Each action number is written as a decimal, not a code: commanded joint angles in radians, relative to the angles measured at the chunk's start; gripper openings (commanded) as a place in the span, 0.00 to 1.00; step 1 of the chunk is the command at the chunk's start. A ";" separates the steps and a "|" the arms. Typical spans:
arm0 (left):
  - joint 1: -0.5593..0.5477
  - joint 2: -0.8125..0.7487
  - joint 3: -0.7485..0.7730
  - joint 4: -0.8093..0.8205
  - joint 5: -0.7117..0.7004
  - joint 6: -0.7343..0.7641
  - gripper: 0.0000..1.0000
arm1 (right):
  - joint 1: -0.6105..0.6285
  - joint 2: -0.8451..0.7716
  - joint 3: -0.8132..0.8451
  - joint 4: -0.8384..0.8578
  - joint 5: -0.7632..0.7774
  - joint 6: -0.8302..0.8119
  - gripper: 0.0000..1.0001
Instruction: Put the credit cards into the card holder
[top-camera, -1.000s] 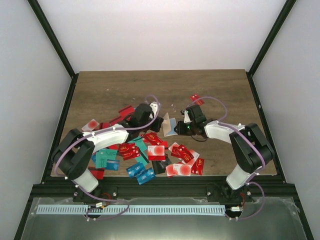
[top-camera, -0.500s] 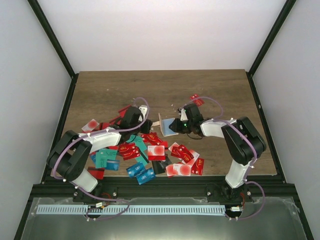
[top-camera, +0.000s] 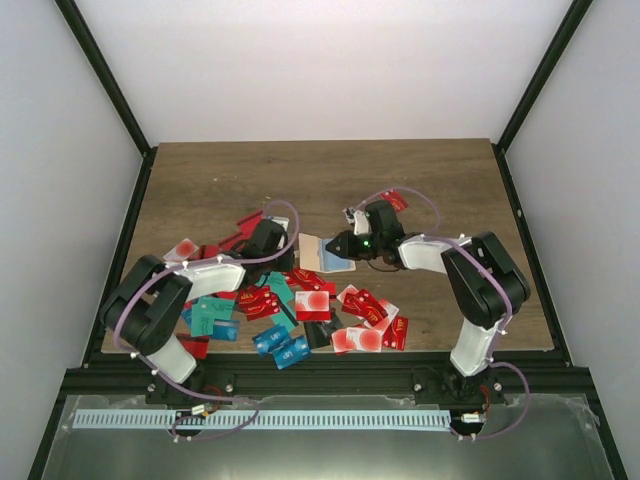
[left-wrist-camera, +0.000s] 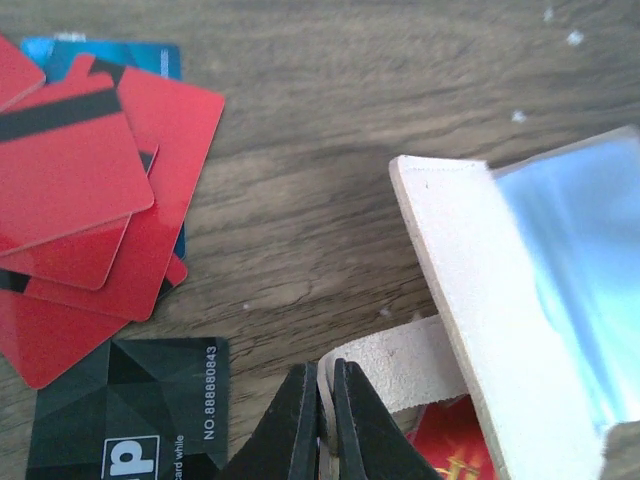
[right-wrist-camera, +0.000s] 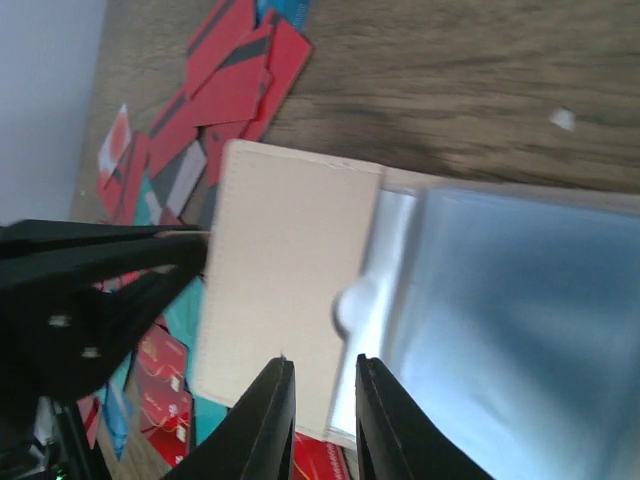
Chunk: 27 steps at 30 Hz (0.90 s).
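Note:
The card holder (top-camera: 312, 252) lies open on the table, with a beige flap (left-wrist-camera: 470, 290) and a light blue inside (left-wrist-camera: 580, 250). My left gripper (left-wrist-camera: 326, 385) is shut on its beige snap tab (left-wrist-camera: 410, 360), low at the holder's left side; it also shows in the top view (top-camera: 285, 246). My right gripper (right-wrist-camera: 322, 395) hovers over the seam between the flap (right-wrist-camera: 280, 270) and the blue inside (right-wrist-camera: 520, 320), jaws a narrow gap apart with nothing between them. Credit cards (top-camera: 300, 310), mostly red, lie scattered in front of the holder.
Red cards (left-wrist-camera: 90, 200) and a black card (left-wrist-camera: 130, 410) lie just left of the left gripper. A lone red card (top-camera: 393, 199) lies behind the right arm. Teal and blue cards (top-camera: 215, 315) lie near the left arm's base.
The card holder has come down from a tilted hold and now lies spread open, shifted a little left. My left gripper has moved left and down with its tab. My right gripper has shifted left.

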 joint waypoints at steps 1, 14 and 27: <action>0.006 0.068 0.027 -0.031 -0.035 -0.009 0.05 | 0.017 0.040 0.066 0.052 -0.086 0.006 0.20; -0.014 0.102 0.079 -0.026 0.056 -0.031 0.11 | 0.017 0.122 0.148 -0.001 -0.092 -0.027 0.23; -0.016 -0.076 0.065 -0.207 -0.075 -0.078 0.49 | 0.018 0.048 0.141 -0.075 -0.068 -0.065 0.24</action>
